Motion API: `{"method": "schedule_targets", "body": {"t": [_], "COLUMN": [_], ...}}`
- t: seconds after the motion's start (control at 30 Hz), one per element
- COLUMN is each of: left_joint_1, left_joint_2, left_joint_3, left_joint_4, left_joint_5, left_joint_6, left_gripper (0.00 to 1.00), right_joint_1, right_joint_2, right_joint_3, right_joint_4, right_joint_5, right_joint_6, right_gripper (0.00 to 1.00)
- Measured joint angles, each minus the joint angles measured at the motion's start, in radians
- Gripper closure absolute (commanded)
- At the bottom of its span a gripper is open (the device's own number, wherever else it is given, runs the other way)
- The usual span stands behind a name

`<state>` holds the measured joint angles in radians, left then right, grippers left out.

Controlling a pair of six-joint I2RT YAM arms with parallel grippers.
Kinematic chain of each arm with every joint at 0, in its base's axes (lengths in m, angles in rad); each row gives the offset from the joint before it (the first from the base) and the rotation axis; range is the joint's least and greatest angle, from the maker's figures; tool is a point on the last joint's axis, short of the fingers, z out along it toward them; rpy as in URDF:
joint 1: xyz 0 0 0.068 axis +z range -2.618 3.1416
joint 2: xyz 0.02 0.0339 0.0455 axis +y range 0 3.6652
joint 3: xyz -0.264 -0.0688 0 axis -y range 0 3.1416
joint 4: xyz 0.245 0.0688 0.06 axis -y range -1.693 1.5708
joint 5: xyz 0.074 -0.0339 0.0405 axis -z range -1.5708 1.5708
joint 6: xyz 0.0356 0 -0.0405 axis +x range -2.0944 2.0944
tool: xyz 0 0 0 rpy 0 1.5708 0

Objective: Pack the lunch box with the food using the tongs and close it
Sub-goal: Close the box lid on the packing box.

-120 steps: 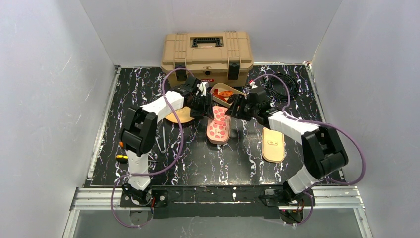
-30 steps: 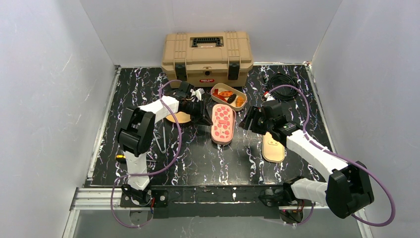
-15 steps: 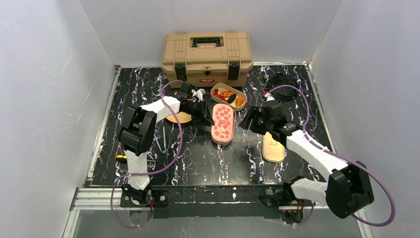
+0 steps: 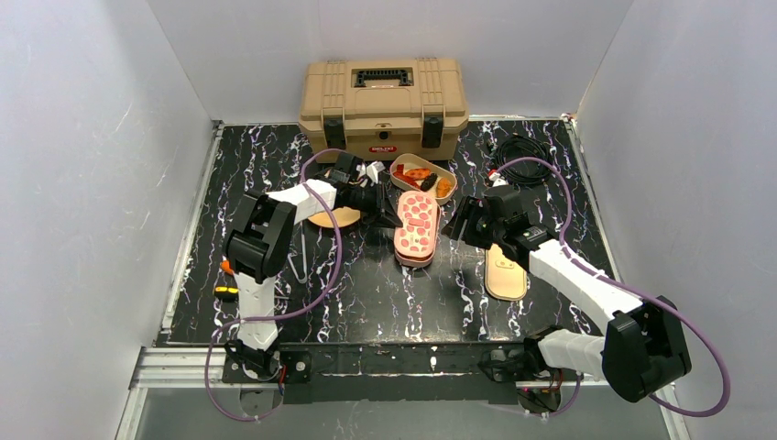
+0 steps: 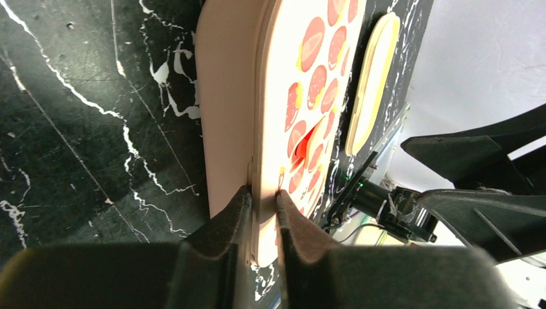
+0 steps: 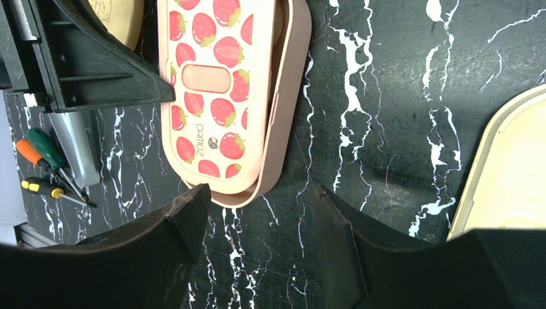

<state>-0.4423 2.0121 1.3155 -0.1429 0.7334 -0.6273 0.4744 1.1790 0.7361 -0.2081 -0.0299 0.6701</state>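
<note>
- the strawberry lid [image 4: 415, 227] has just swung. half a second ago it lay straight, near to far. now its far end leans right toward the open tray [image 4: 395, 169], and the whole lid has slid a little to the right.
- the left gripper [image 5: 263, 201] made that move. its fingers are pressed together on the lid's long left edge, pinching the rim.
- the right gripper [image 6: 261, 188] has not shifted in that time. its fingers are spread just to the right of the lid and touch nothing.
- in the right wrist view the lid sits askew on the pink tier [image 6: 286, 116] under it. the tier's right wall shows past the lid, so the lid is not seated.
- my reading is that the closing step is under way but not done. the food [image 4: 420, 173] lies uncovered in the open tray, beyond the lid and just this side of the toolbox [image 4: 383, 105]. the lid likely needs squaring up.
- counts, task things: 1 strawberry lid, 1 pink tier, 1 open tray, 1 cream lid [image 4: 505, 266] lying flat to the right, and 1 pair of tongs [image 4: 298, 261] lying to the left, in neither gripper.
- counts, other things: 1 toolbox, 1 round tan plate [image 4: 328, 218], 1 cable coil [image 4: 518, 151] at far right, and 2 screwdrivers [image 4: 223, 291] by the left edge in the overhead view.
- food pieces: orange-red chunks and 1 dark piece show, but the chunks are too small to count.
</note>
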Motion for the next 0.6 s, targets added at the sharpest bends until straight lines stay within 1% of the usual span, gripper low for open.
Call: {"method": "schedule_targets", "body": {"t": [0.3, 0.43, 0.6], "left_joint_1": [0.016, 0.027, 0.03], "left_joint_2": [0.002, 0.002, 0.003], "left_joint_3": [-0.018, -0.017, 0.009], "left_joint_4": [0.086, 0.075, 0.003], "left_joint_5": [0.052, 0.107, 0.15], "left_joint_6": [-0.039, -0.038, -0.002], "left_gripper": [1.0, 1.0, 1.0], "right_joint_1": [0.0, 0.0, 0.0], "right_joint_2": [-0.005, -0.022, -0.044], "right_joint_3": [0.0, 0.0, 0.0], "right_joint_4": [-0.008, -0.031, -0.053], "right_joint_5": [0.002, 0.005, 0.005], "right_joint_6": [-0.001, -0.009, -0.017], "right_gripper": [0.32, 0.32, 0.32]}}
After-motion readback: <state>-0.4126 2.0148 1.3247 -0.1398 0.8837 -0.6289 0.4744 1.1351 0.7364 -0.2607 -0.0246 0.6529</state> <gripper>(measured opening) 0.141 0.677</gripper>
